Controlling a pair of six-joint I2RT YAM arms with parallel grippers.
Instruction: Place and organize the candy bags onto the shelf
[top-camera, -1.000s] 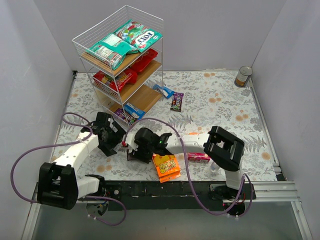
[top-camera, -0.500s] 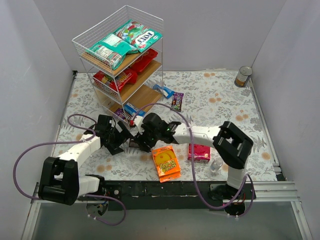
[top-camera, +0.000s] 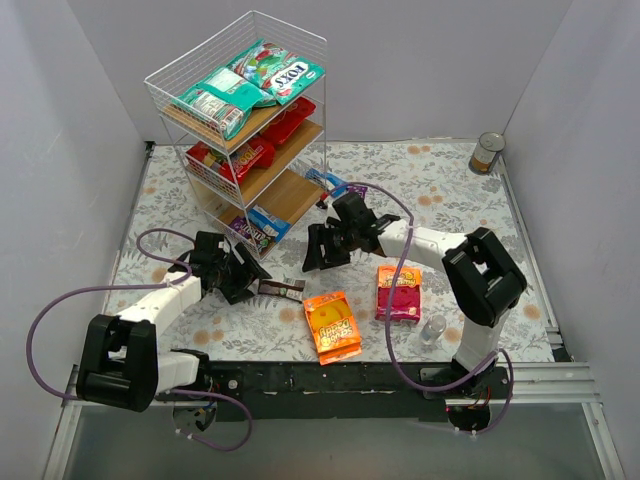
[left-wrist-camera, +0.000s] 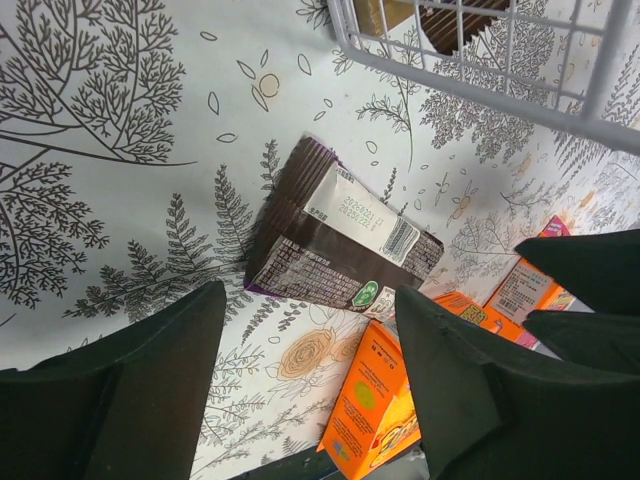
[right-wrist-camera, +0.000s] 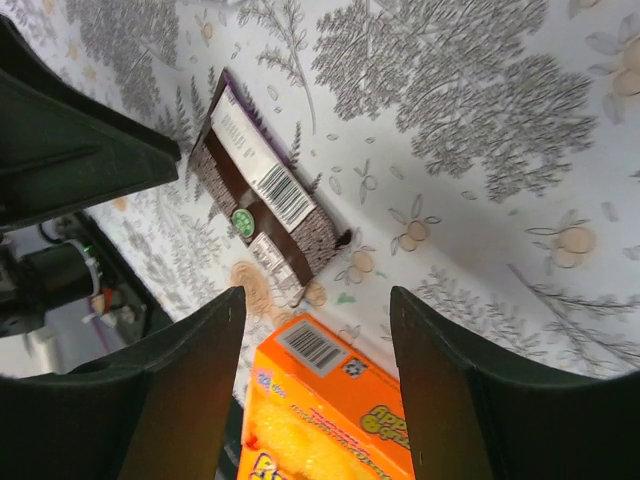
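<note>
The left gripper (top-camera: 250, 283) sits low over the floral table cover (top-camera: 450, 215), its two fingers spread wide with nothing between them. The left wrist view shows the brown pack (left-wrist-camera: 340, 240) lying flat on the cover just ahead of the parted fingertips, untouched. That pack (back side up, with a white label and a barcode showing) rests in front of the bottom tier of the shelf (top-camera: 295, 192), between the two grippers. The right gripper (top-camera: 314, 255) reaches in from the opposite side, close to the shelf's near corner. It is likewise opened wide and holds nothing; its wrist view has the same pack beyond the fingers and the orange bag (right-wrist-camera: 330, 420) at the lower edge. From above, the orange bag lies toward the front of the table, just right of the brown pack, and the pink-orange bag (top-camera: 399, 292) lies to its right, apart from it. On the shelf, teal-green bags (top-camera: 245, 85) fill the top tier and red bags (top-camera: 228, 160) the middle one. A purple pack (top-camera: 248, 233) and a blue pack (top-camera: 268, 220) sit at the near edge of the bottom board. A second blue pack (top-camera: 325, 180) lies on the cover just right of the shelf, partly hidden by the right arm. A clear cup (top-camera: 432, 330) stands near the right arm's base, and a tin can (top-camera: 487, 153) stands in the far right corner.
</note>
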